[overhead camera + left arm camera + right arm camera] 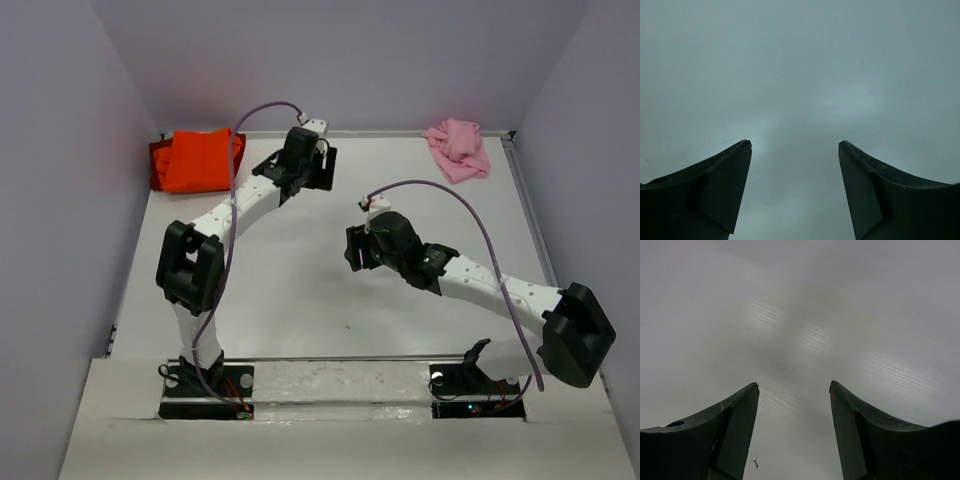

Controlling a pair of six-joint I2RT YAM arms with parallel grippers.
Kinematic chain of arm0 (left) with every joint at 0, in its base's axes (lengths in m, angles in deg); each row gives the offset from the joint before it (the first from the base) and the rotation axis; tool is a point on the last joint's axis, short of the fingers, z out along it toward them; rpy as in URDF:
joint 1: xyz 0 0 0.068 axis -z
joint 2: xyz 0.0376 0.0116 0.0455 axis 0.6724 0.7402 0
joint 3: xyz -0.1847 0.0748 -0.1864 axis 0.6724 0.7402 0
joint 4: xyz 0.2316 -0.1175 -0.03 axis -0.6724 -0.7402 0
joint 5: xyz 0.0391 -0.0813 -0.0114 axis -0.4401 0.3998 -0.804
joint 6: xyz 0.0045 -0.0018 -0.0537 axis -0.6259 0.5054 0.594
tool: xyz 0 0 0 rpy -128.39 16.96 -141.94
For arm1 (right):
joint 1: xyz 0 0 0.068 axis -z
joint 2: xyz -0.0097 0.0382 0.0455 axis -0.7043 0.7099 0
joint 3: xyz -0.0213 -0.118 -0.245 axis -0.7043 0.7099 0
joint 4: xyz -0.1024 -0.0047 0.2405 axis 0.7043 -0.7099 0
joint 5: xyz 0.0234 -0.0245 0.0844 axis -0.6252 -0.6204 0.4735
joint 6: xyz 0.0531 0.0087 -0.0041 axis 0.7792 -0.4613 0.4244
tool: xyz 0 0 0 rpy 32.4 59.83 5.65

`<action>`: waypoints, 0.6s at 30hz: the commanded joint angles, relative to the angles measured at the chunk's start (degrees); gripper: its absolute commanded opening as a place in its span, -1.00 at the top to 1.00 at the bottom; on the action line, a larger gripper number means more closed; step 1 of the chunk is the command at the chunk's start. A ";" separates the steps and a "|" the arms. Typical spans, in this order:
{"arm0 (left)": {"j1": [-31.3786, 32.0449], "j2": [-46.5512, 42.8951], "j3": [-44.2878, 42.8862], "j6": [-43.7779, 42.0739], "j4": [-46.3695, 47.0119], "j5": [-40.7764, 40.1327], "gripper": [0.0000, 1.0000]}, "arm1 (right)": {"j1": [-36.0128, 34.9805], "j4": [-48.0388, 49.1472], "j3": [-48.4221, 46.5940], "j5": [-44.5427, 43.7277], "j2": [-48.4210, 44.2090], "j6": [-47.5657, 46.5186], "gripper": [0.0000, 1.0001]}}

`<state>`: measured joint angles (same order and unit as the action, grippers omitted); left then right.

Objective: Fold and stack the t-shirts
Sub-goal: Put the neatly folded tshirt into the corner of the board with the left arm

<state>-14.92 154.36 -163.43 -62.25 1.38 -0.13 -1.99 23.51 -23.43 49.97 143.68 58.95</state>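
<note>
The pink shirt (458,150) is the one piece left unfolded. It sits bunched in a loose heap at the far right corner of the surface (300,290), with no sleeve or hem laid out and only a slight stretch from far-left to near-right. Well across from the pink shirt, in the far left corner, the orange shirt (197,160) lies folded flat on top of the dark red shirt (156,166), of which only an edge shows. The left tool (795,144) hangs between that stack and the pink shirt, closer to the stack, its fingers spread wide with nothing but bare surface beneath them. The right tool (794,385) is released too and empty, nearer the arm bases than the pink shirt and off to its left. The heap therefore lies up and to the right of it. Both tools are at a similar remove, but the heap is on the right arm's side, so that arm probably has the easier reach. No bin or tray is in view.
</note>
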 commanded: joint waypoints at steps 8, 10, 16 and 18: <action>10.69 -25.42 29.63 -4.32 13.74 -26.31 -0.68 | 15.71 -0.69 -10.26 -1.61 3.84 1.89 -0.36; 13.61 -25.34 28.95 -5.74 11.55 -29.52 -0.77 | 16.62 0.44 -9.40 -1.26 4.63 1.91 -0.42; 15.47 -26.92 28.94 -2.24 10.22 -32.79 -0.98 | 17.14 3.78 -6.84 -4.77 7.27 0.41 -0.42; 15.82 -27.71 28.93 -1.53 10.21 -32.35 -0.98 | 17.14 4.75 -5.97 -5.38 6.83 0.24 -0.43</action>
<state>1.56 129.20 -134.62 -65.44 10.27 -27.87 15.70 24.14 -30.36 46.63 150.83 59.91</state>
